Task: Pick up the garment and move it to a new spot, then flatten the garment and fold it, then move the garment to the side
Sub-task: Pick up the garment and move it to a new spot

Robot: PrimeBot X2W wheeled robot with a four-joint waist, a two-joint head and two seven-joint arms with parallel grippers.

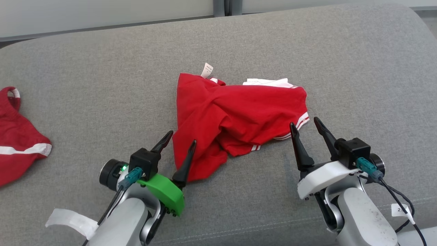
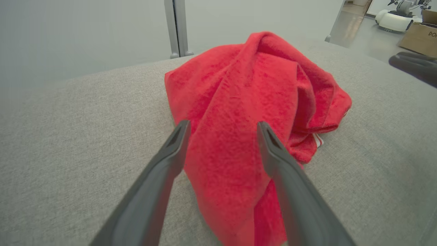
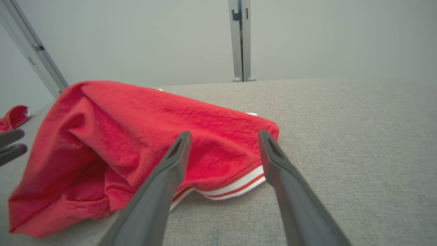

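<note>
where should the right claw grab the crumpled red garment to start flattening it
Take the striped hem at the red garment's near right corner, coming in low from the robot's own side. That band lies flat on the grey cushion, clear of the bunched folds, right ahead of the open right claw, so a pinch there should pull the cloth out.

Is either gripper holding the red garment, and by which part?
Nothing is held: left gripper and right gripper both stand open, and the red garment lies loose on the grey cushion.
</note>
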